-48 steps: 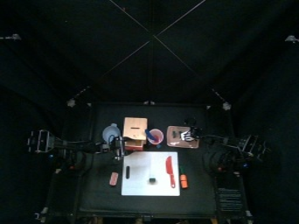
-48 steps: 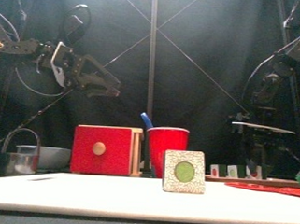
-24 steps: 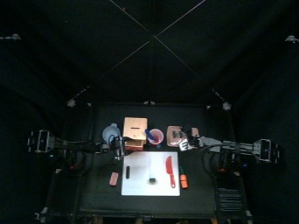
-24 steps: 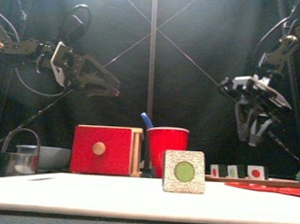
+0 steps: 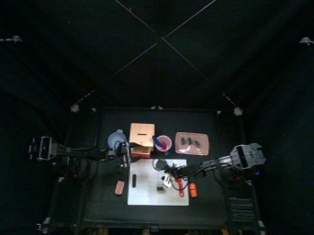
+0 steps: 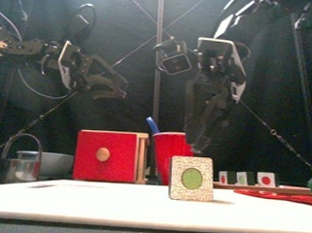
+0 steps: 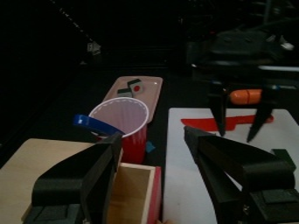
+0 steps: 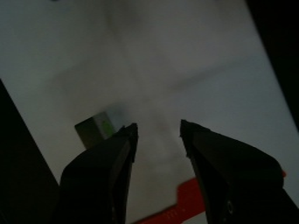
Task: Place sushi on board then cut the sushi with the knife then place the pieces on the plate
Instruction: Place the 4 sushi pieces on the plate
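Observation:
One sushi piece (image 6: 190,178) with a green centre stands on the white board (image 5: 147,195), also seen from above (image 5: 161,188) and in the right wrist view (image 8: 100,129). The red knife (image 5: 179,180) lies on the board beside it. My right gripper (image 5: 164,166) hangs open over the board's back part, above and behind the piece (image 6: 201,130), holding nothing. A few sushi pieces (image 6: 230,177) sit on the pink plate (image 5: 200,142). My left gripper (image 5: 123,151) hovers open beside the wooden box (image 5: 142,137).
The red cup (image 6: 174,156) holding the blue knife (image 6: 153,124) stands between box and plate. A bowl (image 6: 49,163) and metal cutter (image 6: 24,166) sit at the left. One orange toy (image 5: 193,190) lies on the board's right edge, a pink one left of the board.
My right arm has swung from over the pink plate to the left and forward, and now hangs over the board. The left arm has stayed put.

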Motion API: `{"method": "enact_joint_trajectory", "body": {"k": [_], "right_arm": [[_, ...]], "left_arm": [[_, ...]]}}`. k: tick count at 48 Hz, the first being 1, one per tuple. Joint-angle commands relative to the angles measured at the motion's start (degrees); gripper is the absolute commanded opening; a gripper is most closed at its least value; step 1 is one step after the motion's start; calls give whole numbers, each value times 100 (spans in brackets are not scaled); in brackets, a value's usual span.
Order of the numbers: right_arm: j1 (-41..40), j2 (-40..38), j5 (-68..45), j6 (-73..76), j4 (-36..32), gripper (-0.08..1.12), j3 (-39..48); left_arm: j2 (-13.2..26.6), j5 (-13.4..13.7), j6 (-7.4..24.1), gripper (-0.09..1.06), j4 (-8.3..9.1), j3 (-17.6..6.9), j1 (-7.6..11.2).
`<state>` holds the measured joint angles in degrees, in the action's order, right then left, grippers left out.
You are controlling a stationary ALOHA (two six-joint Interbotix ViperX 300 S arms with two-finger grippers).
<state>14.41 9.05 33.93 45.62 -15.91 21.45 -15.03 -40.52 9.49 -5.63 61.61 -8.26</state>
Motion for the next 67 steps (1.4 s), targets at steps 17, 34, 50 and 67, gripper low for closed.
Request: {"method": "enact_joint_trajectory", "body": {"k": [17, 34, 50, 67], "right_arm": [[79, 158, -132, -202, -105, 81, -211], [9, 457, -132, -1740, 1187, 81, -439], [-193, 457, -141, -1740, 1204, 65, -334], [-861, -1230, 246, -334, 853, 58, 1292]], "left_arm": [[9, -35, -9, 93, -44, -105, -9], [9, -35, -9, 93, -105, -79, -35], [9, -35, -9, 93, -167, -35, -9], [9, -35, 9, 93, -158, 0, -18]]}}
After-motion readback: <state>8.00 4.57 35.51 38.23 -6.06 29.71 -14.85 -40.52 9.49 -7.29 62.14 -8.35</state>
